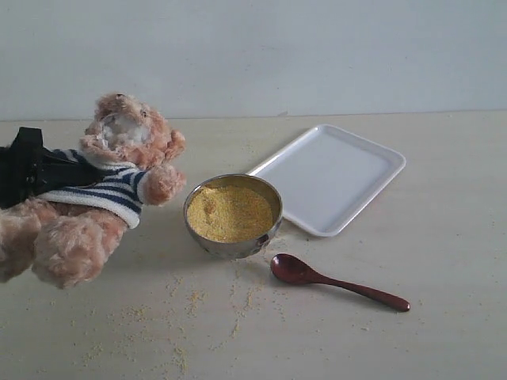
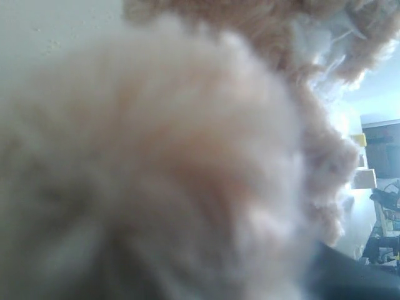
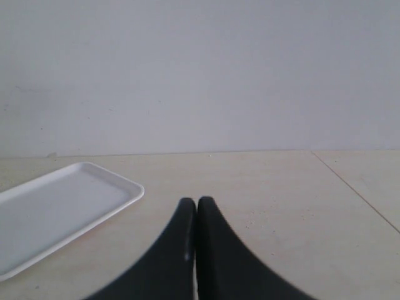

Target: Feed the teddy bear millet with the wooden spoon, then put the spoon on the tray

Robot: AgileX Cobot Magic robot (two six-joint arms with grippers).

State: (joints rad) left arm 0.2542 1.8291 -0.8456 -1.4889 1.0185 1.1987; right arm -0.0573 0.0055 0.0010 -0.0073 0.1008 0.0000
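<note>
The teddy bear leans back at the left, its muzzle turned up and away from the steel bowl heaped with millet. My left gripper is a black shape gripping the bear's striped shirt; fur fills the left wrist view and hides the fingers. The wooden spoon lies on the table in front of the bowl, its handle pointing right. Behind it to the right lies the bare white tray. My right gripper hovers shut with nothing in it, beside the tray.
Loose millet grains are scattered on the pale table in front of the bowl. A plain wall stands behind the table.
</note>
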